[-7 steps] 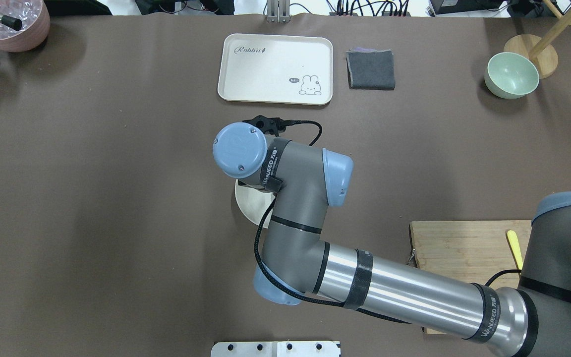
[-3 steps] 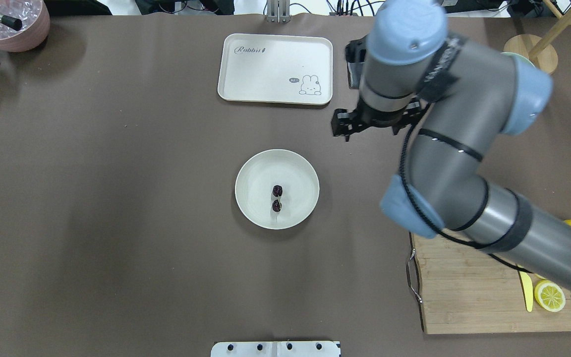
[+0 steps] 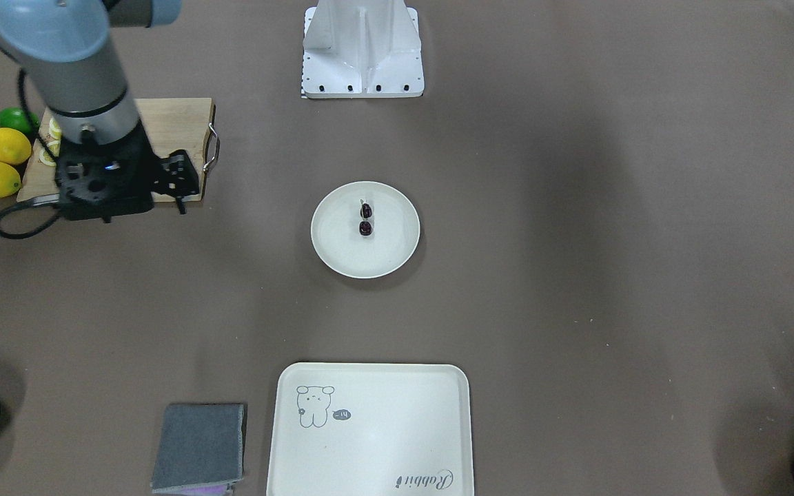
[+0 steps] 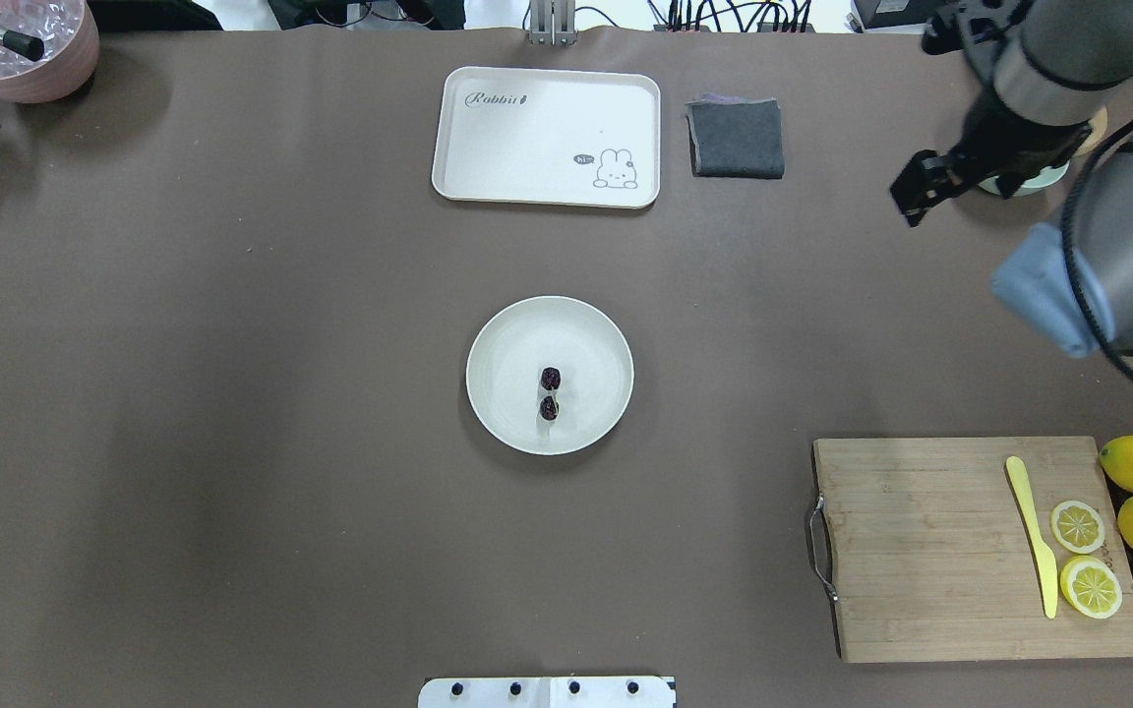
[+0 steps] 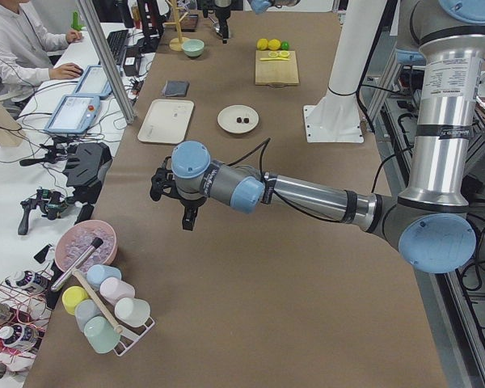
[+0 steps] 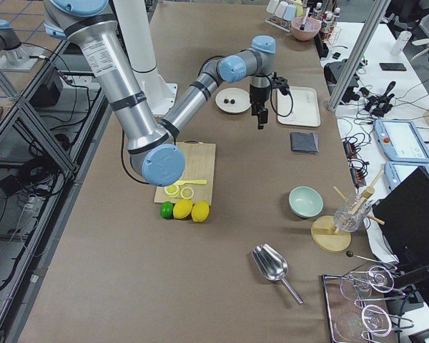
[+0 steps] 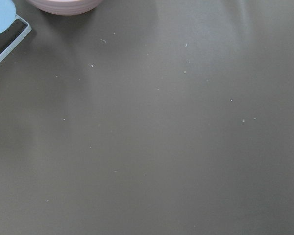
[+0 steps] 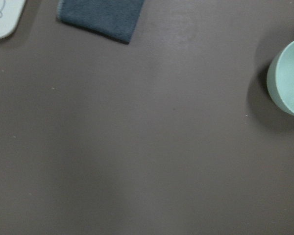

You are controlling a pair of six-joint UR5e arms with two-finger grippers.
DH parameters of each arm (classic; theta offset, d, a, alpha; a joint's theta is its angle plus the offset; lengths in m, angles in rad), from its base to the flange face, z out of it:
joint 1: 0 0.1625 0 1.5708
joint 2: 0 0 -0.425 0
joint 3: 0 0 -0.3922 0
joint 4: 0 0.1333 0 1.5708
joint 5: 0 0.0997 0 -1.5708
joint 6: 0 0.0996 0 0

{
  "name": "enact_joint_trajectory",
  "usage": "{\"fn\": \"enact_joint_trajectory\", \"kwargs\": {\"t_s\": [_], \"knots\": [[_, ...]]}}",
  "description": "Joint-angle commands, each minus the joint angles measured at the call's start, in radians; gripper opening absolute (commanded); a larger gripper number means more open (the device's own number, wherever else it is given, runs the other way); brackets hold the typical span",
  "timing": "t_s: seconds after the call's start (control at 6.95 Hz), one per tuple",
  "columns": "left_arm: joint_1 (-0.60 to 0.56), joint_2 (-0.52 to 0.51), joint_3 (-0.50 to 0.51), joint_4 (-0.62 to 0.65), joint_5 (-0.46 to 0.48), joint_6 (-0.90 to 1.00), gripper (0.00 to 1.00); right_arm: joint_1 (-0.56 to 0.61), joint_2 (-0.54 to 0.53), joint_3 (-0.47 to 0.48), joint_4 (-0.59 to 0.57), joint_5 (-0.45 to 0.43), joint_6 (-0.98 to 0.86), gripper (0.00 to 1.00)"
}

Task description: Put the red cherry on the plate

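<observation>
The red cherry (image 4: 550, 391), a dark pair, lies on the round off-white plate (image 4: 503, 339) at mid-table; it also shows in the front-facing view as cherry (image 3: 365, 220) on plate (image 3: 342, 251). Nothing holds it. My right gripper (image 4: 911, 197) hangs high over the far right of the table, well away from the plate, open and empty; the front-facing view has the right gripper (image 3: 180, 180) by the board's corner. My left gripper (image 5: 187, 217) shows only in the exterior left view, far from the plate near the pink bowl's end; it is open and empty.
A cream tray (image 4: 547, 136) and grey cloth (image 4: 736, 138) lie behind the plate. The pale green bowl (image 4: 1019, 182) is half hidden under my right arm. A wooden board (image 4: 921, 546) holds a yellow knife and lemon halves, with lemons and a lime beside it.
My right arm lifted off the plate and swung away to the far right, uncovering the plate with the cherry lying free on it.
</observation>
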Motion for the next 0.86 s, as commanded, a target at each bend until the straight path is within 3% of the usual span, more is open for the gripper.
{"fn": "enact_joint_trajectory", "kwargs": {"t_s": [0.0, 0.14, 0.43, 0.72], "knots": [[0.053, 0.001, 0.030, -0.003, 0.089, 0.005, 0.97, 0.155, -0.208, -0.009, 0.131, 0.102, -0.216, 1.00], [0.055, -0.007, 0.042, -0.004, 0.103, 0.011, 0.98, 0.195, -0.305, -0.014, 0.242, 0.163, -0.244, 1.00], [0.082, -0.013, 0.029, -0.004, 0.103, 0.009, 0.97, 0.300, -0.382, -0.018, 0.277, 0.295, -0.371, 1.00], [0.133, -0.024, 0.016, -0.001, 0.097, -0.004, 0.97, 0.353, -0.428, -0.041, 0.280, 0.305, -0.472, 1.00]]}}
